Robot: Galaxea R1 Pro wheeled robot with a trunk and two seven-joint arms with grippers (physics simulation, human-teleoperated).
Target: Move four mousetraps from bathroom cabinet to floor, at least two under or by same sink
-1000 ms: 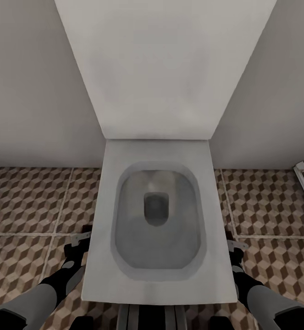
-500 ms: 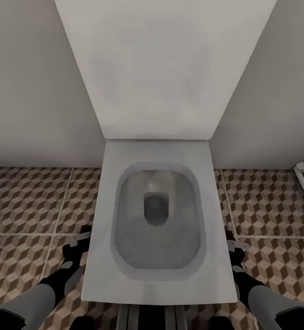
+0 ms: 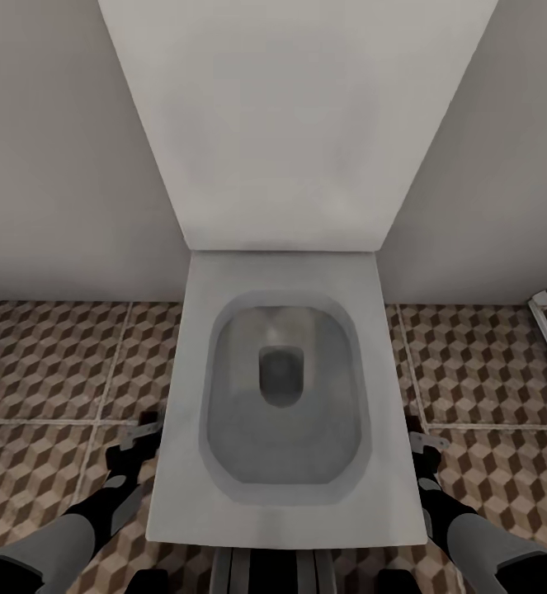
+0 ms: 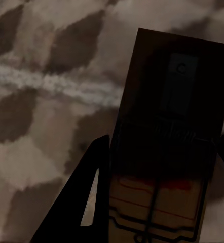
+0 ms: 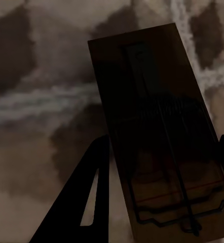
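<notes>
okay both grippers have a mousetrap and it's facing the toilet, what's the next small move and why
Probably turn the base away from the toilet. The left gripper and right gripper each hold a mousetrap () above the tiled floor, and traps belong beside a sink.

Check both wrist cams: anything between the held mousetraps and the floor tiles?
Nothing visible. The left mousetrap and right mousetrap each hang over bare patterned floor. The toilet sits between the two arms, not under either trap.
</notes>
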